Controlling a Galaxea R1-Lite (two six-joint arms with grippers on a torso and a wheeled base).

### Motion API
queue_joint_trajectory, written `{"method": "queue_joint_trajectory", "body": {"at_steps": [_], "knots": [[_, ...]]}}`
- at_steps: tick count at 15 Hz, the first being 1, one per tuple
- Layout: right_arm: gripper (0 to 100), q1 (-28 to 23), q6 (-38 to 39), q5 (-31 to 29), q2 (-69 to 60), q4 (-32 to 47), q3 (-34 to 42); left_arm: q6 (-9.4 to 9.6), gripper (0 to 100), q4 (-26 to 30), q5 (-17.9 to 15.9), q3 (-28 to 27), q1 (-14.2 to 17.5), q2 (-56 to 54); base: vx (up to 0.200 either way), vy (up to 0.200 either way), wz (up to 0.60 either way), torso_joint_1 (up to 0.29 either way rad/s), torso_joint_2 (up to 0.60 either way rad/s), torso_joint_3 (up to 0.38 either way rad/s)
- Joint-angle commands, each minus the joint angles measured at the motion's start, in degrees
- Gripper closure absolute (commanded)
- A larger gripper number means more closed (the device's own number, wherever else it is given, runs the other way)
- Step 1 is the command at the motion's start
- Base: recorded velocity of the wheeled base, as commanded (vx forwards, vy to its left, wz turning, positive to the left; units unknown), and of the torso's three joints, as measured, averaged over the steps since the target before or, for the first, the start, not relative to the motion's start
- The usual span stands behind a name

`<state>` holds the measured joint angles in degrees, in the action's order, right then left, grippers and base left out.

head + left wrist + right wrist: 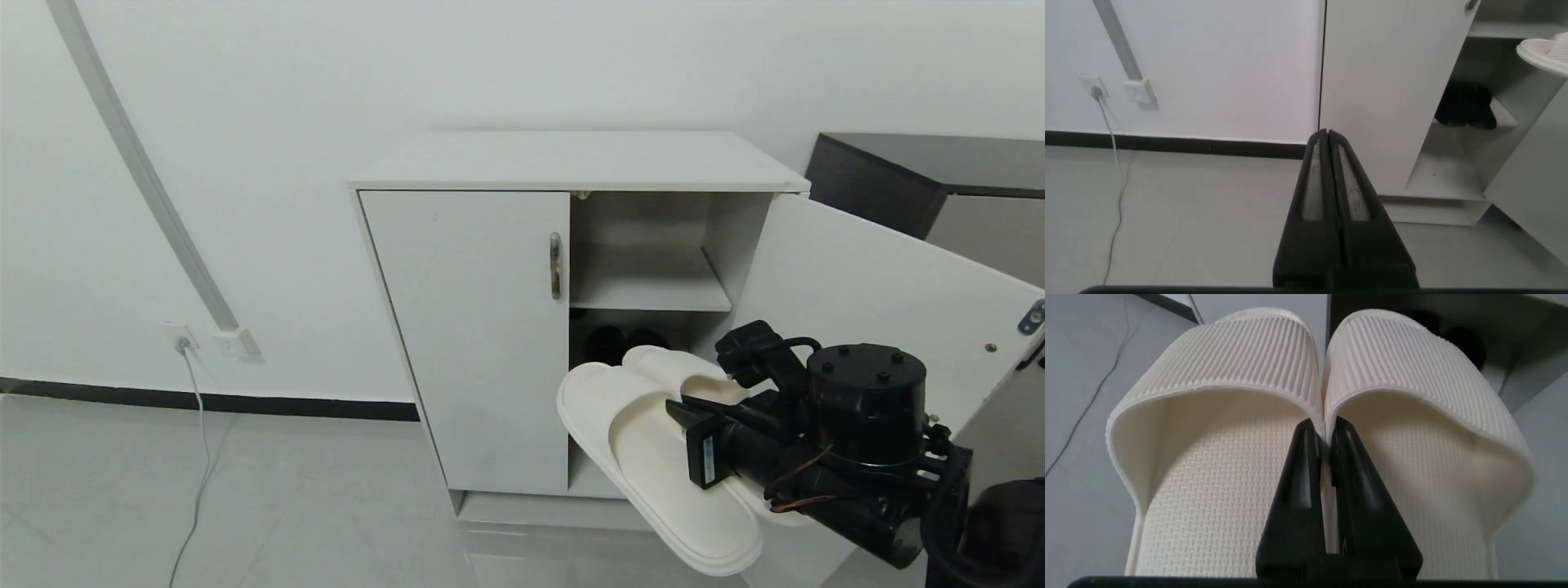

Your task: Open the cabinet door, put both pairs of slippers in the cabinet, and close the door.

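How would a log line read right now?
right gripper: shut on white slippers | cabinet door: open | dark pair: inside cabinet | left gripper: shut, empty

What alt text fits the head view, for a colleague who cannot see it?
The right gripper holds a pair of cream slippers in front of the white cabinet, whose right door is open. A dark pair sits inside; the left door is shut.
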<state>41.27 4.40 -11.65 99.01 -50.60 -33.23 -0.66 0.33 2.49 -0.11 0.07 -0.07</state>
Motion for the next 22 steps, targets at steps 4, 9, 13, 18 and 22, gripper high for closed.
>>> {"method": "queue_joint_trajectory", "body": {"at_steps": [4,9,13,18,22], "knots": [[100,0.0,0.0,0.1,0.5,0.0,0.0,-0.04,100,0.0,0.0,0.0,0.0,0.1,0.0,0.0,0.0,-0.102,0.46,0.354],[100,0.0,0.0,0.1,0.9,-0.2,0.1,-0.04,100,0.0,0.1,-0.1,0.0,0.1,0.0,0.0,0.0,-0.037,0.44,0.395],[100,0.0,0.0,0.1,0.9,-0.2,0.1,-0.04,100,0.0,0.1,0.0,0.0,0.1,0.0,0.0,0.0,0.002,0.16,0.156],[100,0.0,-0.1,0.1,0.9,-0.2,0.1,-0.04,100,0.0,0.1,-0.1,0.0,0.1,0.0,0.0,0.0,0.0,0.0,0.0],[100,0.0,0.0,0.1,1.3,-0.2,0.1,0.04,100,0.0,0.0,-0.1,0.0,0.1,0.0,0.0,-0.3,0.0,0.0,0.001]]}}
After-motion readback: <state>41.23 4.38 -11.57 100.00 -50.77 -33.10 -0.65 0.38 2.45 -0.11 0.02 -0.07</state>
